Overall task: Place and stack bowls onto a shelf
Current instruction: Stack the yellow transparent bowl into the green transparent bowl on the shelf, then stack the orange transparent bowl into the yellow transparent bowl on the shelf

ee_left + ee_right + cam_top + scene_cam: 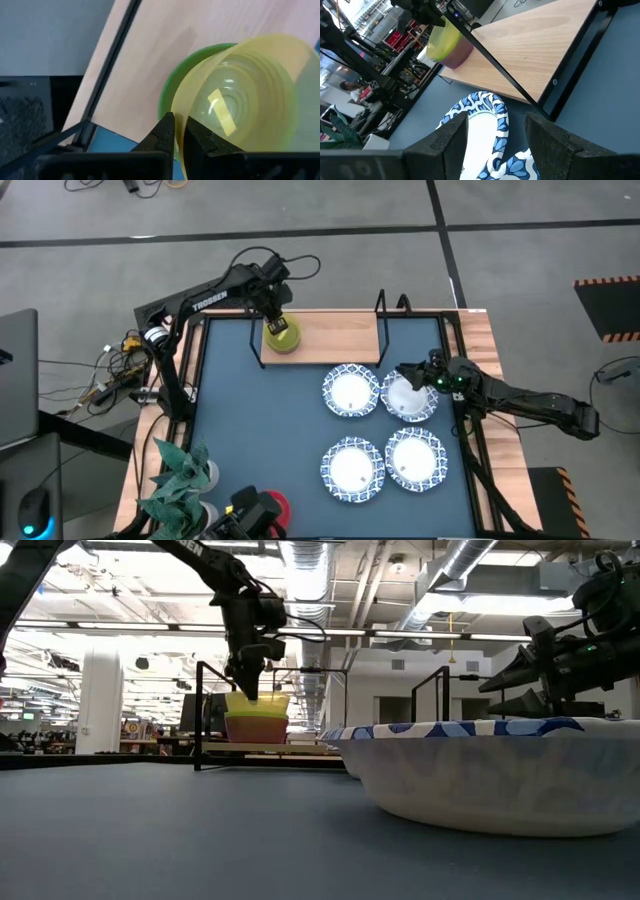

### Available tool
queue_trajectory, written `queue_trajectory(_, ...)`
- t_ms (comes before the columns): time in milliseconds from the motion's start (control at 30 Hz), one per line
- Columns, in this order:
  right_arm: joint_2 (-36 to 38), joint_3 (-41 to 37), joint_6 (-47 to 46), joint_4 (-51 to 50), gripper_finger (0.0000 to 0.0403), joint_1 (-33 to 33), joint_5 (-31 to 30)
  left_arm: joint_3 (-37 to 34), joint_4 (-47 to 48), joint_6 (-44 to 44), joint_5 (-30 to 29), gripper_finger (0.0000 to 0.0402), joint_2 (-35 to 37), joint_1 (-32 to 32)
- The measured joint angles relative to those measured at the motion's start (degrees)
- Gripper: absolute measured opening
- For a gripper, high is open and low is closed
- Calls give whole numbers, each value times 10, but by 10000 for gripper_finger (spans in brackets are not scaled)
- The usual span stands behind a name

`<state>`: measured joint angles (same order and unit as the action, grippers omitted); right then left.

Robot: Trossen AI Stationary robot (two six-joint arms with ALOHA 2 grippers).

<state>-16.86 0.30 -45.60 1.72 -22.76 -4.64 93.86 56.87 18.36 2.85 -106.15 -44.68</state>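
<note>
Looking down on a dark blue table (pixel 260 440), two dark robot arms work among bowls. At the far edge lies the shelf (pixel 330 335), one light wooden board with black metal frame ends. On the shelf's left end stands a single stack of small plastic bowls (pixel 281 336); from the level view it shows a yellow bowl (pixel 257 702) on top and a reddish one (pixel 256 727) beneath, while the left wrist view shows a green rim (pixel 170 95) around the yellow one, so the exact number in the stack cannot be told. The left gripper (pixel 274 318) hangs directly over this stack, its two fingers pinched tightly on the yellow bowl's rim. Four wider white bowls with blue patterned rims (pixel 351 392) sit on the table in a two-by-two group, right of centre and just in front of the shelf, close beside one another. The right gripper (pixel 409 373) reaches in from the right side, hovering at the far right bowl of the group (pixel 410 397), its fingers half open and empty. A leafy green plant (pixel 180 480) stands at the table's near left corner.
</note>
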Motion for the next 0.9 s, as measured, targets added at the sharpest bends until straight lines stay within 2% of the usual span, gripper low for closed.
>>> queue_trajectory(400, 0, 0, 5, 0, 220, 0, 1, 0, -14, 26, -12, 119, 0, 0)
queue_trajectory(600, 0, 0, 5, 0, 220, 0, 2, 24, 9, 8, -29, 157, 1, 0)
queue_trajectory(700, 0, 0, 6, 0, 220, 0, 2, 61, 26, 13, -29, 153, 1, 0)
queue_trajectory(767, 0, 0, 6, 0, 220, 0, 2, 90, 38, 18, -10, 136, 1, 0)
queue_trajectory(900, 0, 0, 6, 0, 220, 0, 2, 112, 41, 20, 12, 57, 4, -3)
